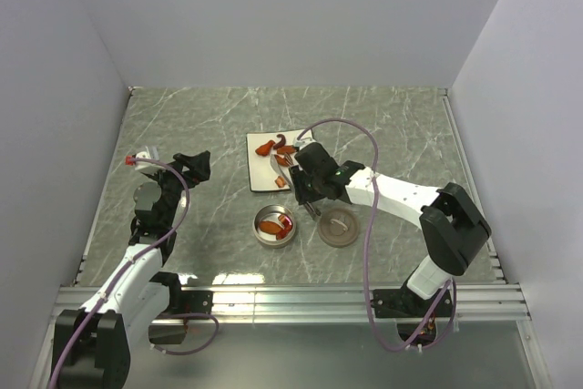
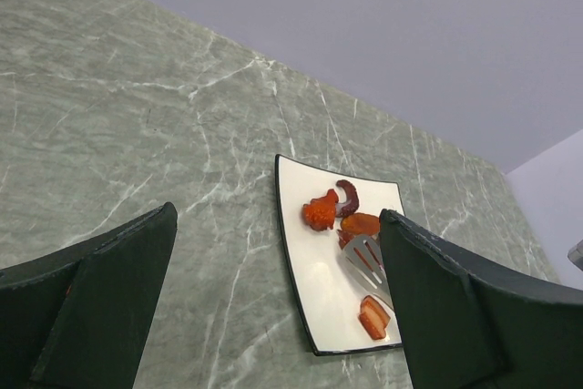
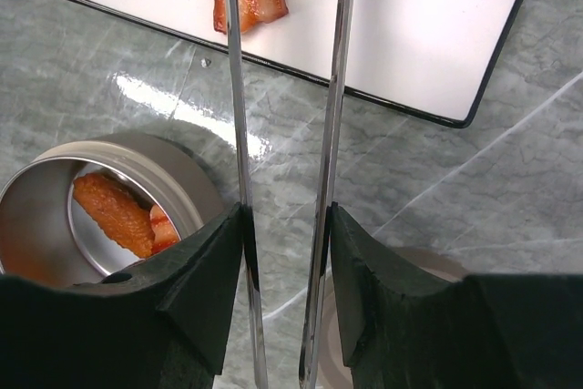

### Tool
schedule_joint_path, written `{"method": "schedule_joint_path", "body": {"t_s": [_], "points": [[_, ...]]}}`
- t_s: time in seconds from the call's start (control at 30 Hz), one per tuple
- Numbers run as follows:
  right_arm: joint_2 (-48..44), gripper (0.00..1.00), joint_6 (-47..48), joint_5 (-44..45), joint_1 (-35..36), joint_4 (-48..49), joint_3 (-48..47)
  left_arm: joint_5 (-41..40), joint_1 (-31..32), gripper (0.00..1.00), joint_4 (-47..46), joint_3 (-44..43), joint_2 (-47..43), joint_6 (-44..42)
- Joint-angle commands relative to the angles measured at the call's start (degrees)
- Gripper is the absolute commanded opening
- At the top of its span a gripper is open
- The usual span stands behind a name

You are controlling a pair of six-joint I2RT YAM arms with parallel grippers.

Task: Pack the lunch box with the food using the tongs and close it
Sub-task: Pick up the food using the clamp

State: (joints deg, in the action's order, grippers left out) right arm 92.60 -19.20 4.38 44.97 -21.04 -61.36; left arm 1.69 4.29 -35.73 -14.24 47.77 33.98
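Lid beside lunch box; plate behind, under tongs.

Round silver metal tin, lower centre, open, holds orange food pieces; brown lid just right; slender silver tongs parted above.

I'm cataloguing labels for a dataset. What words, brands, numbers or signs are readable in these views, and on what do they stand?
None: no text can be read in any view.
The white plate, lunch box, lid and tongs show bare surfaces.
The green light on the right arm carries no writing.
The red-tipped tag by the left arm is too small to read.
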Motion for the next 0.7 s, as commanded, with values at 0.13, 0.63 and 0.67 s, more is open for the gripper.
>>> {"method": "schedule_joint_path", "body": {"t_s": [0.13, 0.63, 0.67], "points": [[0.7, 0.46, 1.7, -0.3, 0.5, -0.2, -3.1, 0.5, -0.3, 0.99, -1.9, 0.4, -1.0, 0.7], [-5.3, 0.32, 2.1, 1.1, 0.4, -3.1, -4.4, 0.5, -0.3, 0.99, -2.0, 0.4, -1.0, 0.7], [-7.0, 0.32, 2.1, 1.2, 0.5, -3.2, -4.3, 0.5, -0.3, 1.0, -2.0, 0.4, -1.0, 0.7]]}}
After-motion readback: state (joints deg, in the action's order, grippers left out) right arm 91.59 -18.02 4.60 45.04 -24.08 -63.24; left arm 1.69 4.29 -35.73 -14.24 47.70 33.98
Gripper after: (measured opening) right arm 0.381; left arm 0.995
